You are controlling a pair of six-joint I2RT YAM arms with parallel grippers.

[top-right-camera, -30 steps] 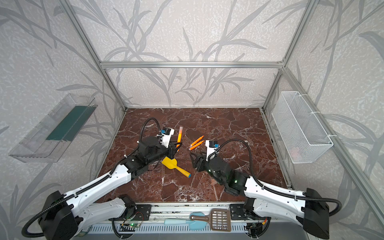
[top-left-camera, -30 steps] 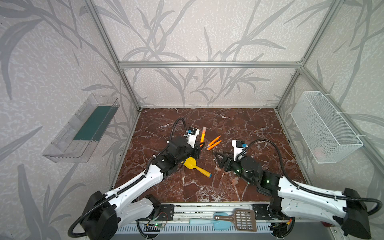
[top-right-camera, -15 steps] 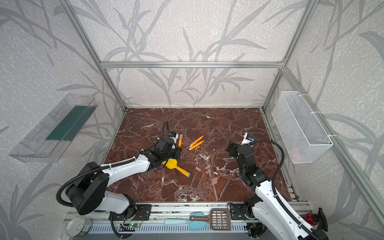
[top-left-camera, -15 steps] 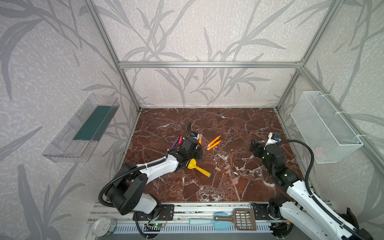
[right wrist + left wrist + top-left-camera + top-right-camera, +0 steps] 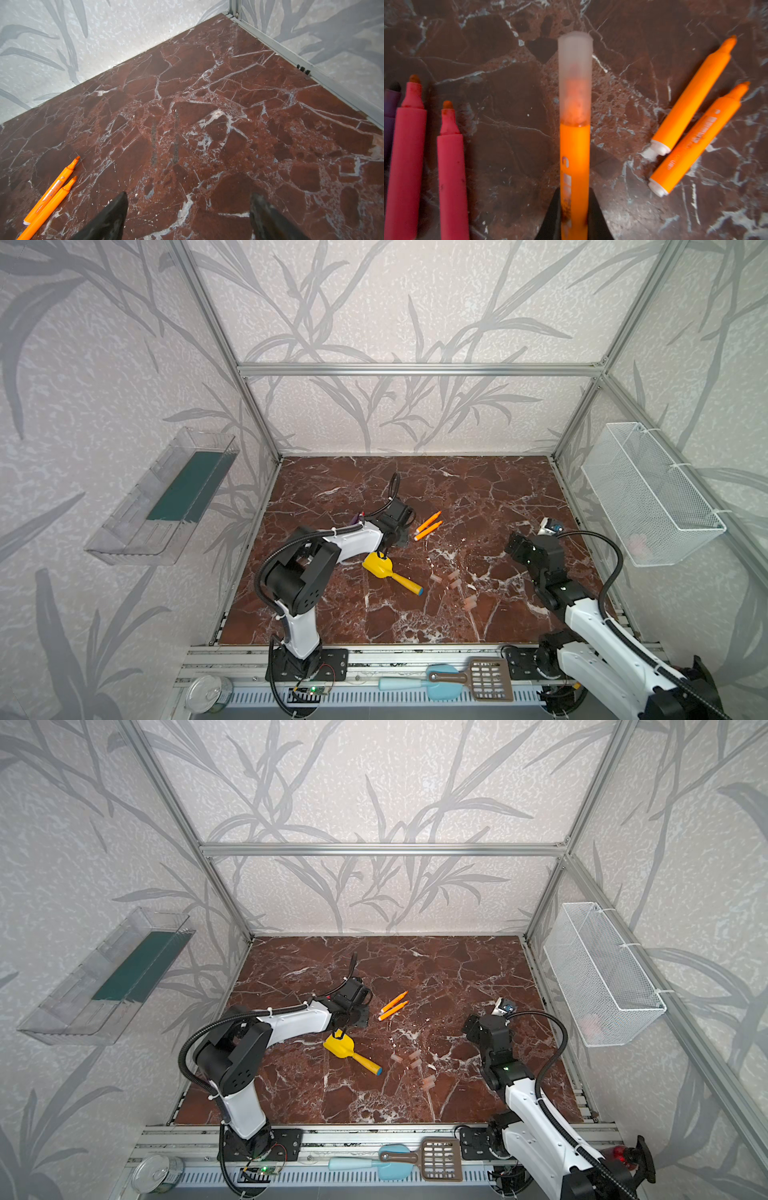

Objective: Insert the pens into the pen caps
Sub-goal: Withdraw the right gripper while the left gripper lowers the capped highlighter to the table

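While pressing in from both sides, the left tool (image 5: 574, 192) is pinching an orange pen (image 5: 575, 158) by its barrel, and that pen's writing end is sitting inside a cloudy cap (image 5: 574, 72) that is covering the tip down to the barrel's shoulder. The capped pen is pointing straight out from the wrist, low over the desk (image 5: 508, 52). Two uncapped orange pens (image 5: 691, 95) are lying side by side on the desk next to the held pen, apart from it, their white butt ends facing the wrist; in both top views this pair (image 5: 428, 521) is showing just to the right of the left arm's wrist. On the held pen's other side, two pinkish-red pens (image 5: 406, 155) and one purple pen (image 5: 389, 116) are lying uncapped, roughly parallel, with tips pointing the same way as the held pen. Several loose caps (image 5: 453, 574) are lying scattered between the two arms, toward the front of the desk and well apart from the pens. A yellow shovel (image 5: 376, 564) with a yellow handle is lying just in front of the left wrist. The right tool (image 5: 189, 194) is standing spread wide, gripping nothing, over the desk's right side.
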